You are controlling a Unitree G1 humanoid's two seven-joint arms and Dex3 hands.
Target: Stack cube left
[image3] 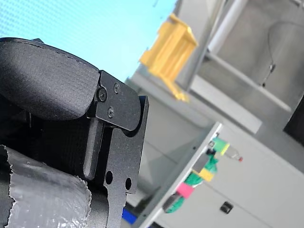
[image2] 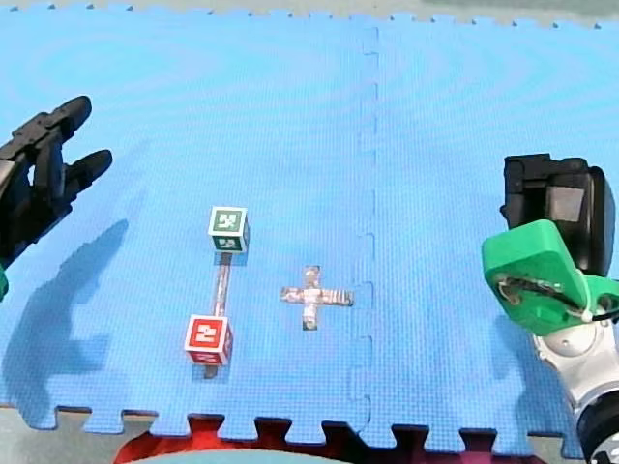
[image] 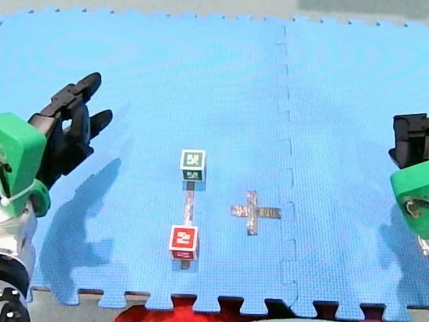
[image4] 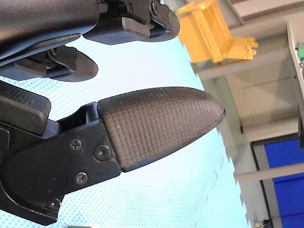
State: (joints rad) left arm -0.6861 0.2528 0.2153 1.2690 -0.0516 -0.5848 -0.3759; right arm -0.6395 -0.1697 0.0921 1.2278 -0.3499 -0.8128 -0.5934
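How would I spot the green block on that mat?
On the blue mat, find the silver tape cross; a tape strip to its left joins two cubes. The green cube is the farther one from the robot; the red cube sits nearer.

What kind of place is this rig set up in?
Likely a robotics lab test area: blue interlocking foam mat with a tape cross, tagged red cube and green cube, grey cabinets beyond. Left hand and right hand at the mat's sides hold nothing.

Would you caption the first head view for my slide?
Green cube behind red cube on blue mat; left hand, right hand at either side.
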